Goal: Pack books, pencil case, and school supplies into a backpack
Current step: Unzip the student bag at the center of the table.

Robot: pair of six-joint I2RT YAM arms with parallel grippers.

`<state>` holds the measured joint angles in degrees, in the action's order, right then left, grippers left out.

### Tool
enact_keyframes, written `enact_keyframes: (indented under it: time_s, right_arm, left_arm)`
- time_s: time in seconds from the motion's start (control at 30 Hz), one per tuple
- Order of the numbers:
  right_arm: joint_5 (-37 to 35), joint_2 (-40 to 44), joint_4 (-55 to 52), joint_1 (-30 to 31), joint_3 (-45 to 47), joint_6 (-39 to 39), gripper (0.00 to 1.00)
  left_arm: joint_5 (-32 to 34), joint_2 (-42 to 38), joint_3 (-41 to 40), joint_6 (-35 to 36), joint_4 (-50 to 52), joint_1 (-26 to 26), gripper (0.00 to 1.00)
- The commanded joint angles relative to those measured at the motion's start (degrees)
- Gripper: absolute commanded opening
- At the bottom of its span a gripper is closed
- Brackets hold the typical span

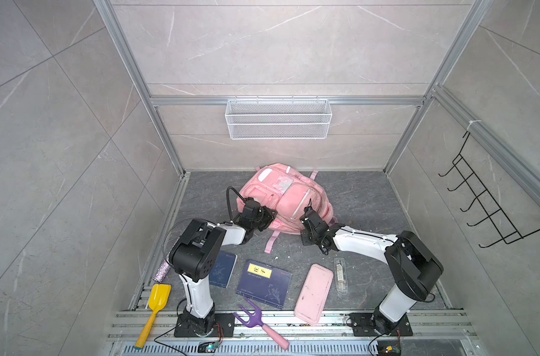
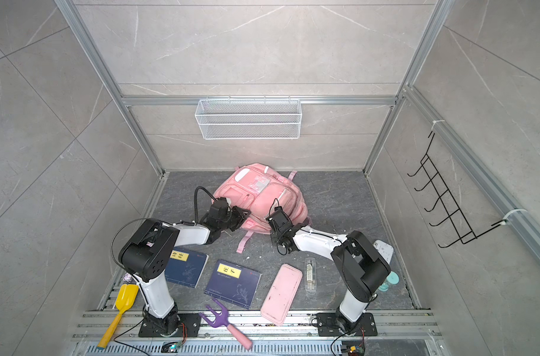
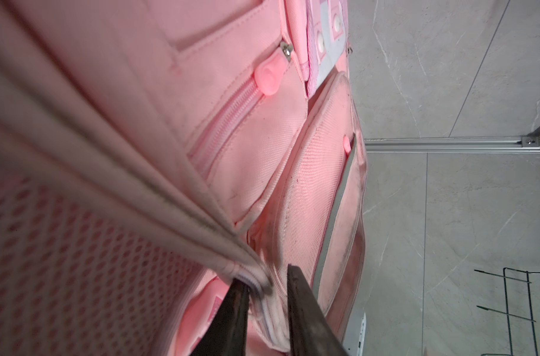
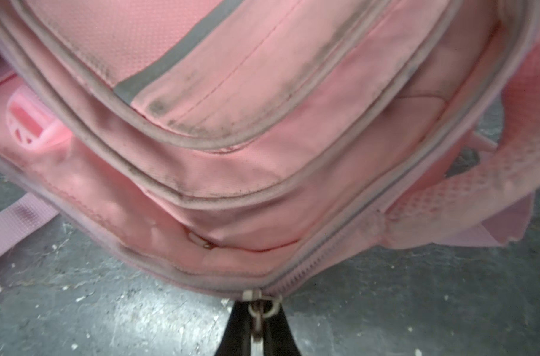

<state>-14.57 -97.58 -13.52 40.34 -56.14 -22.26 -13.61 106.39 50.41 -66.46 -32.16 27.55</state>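
Observation:
The pink backpack [image 1: 288,197] [image 2: 262,197] lies at the back of the floor. My left gripper [image 3: 264,279] [image 1: 271,219] is part open around a bunched white-trimmed edge of the backpack [image 3: 262,172]. At the bag's near side, my right gripper [image 4: 257,311] [image 1: 304,214] is shut on the metal zipper pull [image 4: 258,306], low down by the floor. Two navy books [image 1: 264,283] [image 1: 223,268] lie flat in front. To their right are the pale pink pencil case [image 1: 313,292] and the clear school supplies packet [image 1: 340,274].
A purple fork [image 1: 253,320] and a yellow shovel [image 1: 157,303] lie by the front rails, and a glittery roll [image 1: 162,272] is beside the left arm. A white boxy device [image 2: 384,250] sits behind the right arm. A wire basket [image 1: 278,118] and a black hook rack [image 1: 484,197] hang on the walls.

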Motion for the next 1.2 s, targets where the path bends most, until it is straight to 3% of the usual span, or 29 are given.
enact_keyframes:
  time_s: [0.0, 0.53, 0.93, 1.07, 1.17]
  right_arm:
    - [3.8, -0.8, -5.0, 2.4, -3.0, -0.8, 0.04]
    - [11.8, -17.0, -7.2, 8.5, -21.5, -6.0, 0.01]
    - [6.6, -8.5, -8.5, 2.6, -12.0, -2.9, 0.01]
    - [6.0, -3.9, -9.6, -1.4, -7.8, -2.1, 0.01]
    - [6.1, -0.3, -11.4, -2.9, -4.8, -2.2, 0.00]
  left_arm:
    - [-0.1, 1.7, 3.5, -2.6, -7.7, -0.1, 0.25]
    - [0.8, 0.5, 2.5, -3.8, -10.3, 0.1, 0.23]
    - [2.2, -11.5, -10.7, 2.2, -4.2, -5.3, 0.22]
    - [1.7, -15.3, -12.6, 4.8, -0.4, -5.3, 0.22]
    - [0.0, -18.0, -9.9, 10.9, 5.0, -4.7, 0.23]
